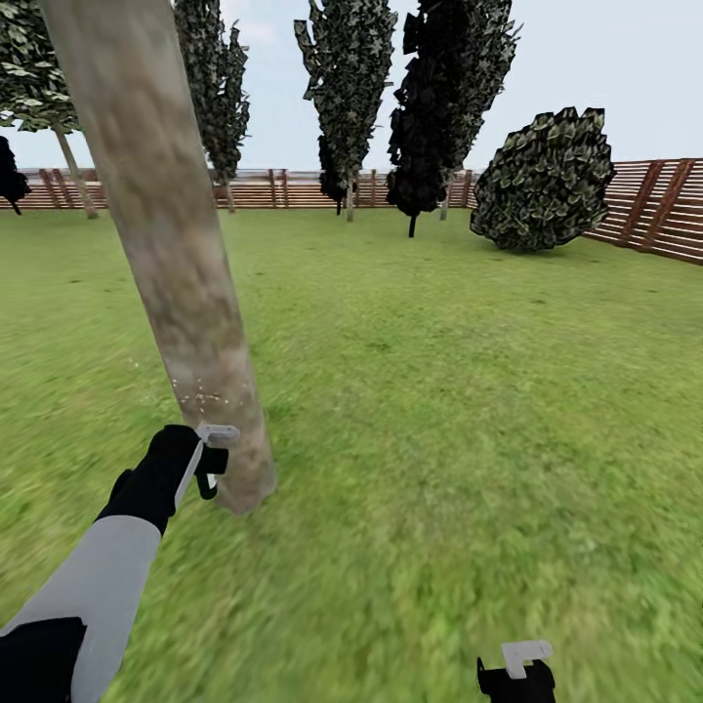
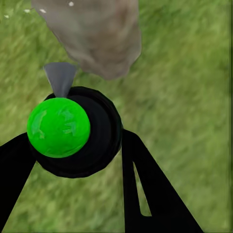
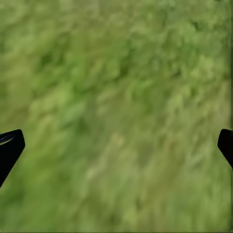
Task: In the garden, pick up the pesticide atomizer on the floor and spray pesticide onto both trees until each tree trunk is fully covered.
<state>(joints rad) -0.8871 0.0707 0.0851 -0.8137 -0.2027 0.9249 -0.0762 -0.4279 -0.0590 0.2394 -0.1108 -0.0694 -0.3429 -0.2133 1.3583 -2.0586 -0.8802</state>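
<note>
A thick, mottled grey-brown tree trunk point(image 1: 171, 254) slants up from the grass at the left. My left gripper point(image 1: 203, 461) is close to its base, shut on the pesticide atomizer point(image 2: 77, 131), a round black body with a bright green cap and a grey nozzle point(image 2: 60, 78) aimed at the trunk foot point(image 2: 99, 36). Small white specks point(image 1: 200, 395) dot the bark just above the gripper. Another bare-trunked tree point(image 1: 76, 171) stands far off at the back left by the fence. My right gripper point(image 1: 516, 674) hangs open over grass, fingertips point(image 3: 9, 148) wide apart.
Dark column-shaped trees point(image 1: 347, 88) and a round leafy bush point(image 1: 545, 181) stand at the back. A brown slat fence point(image 1: 664, 210) rings the lawn. Open grass point(image 1: 439, 391) spreads to the right of the trunk.
</note>
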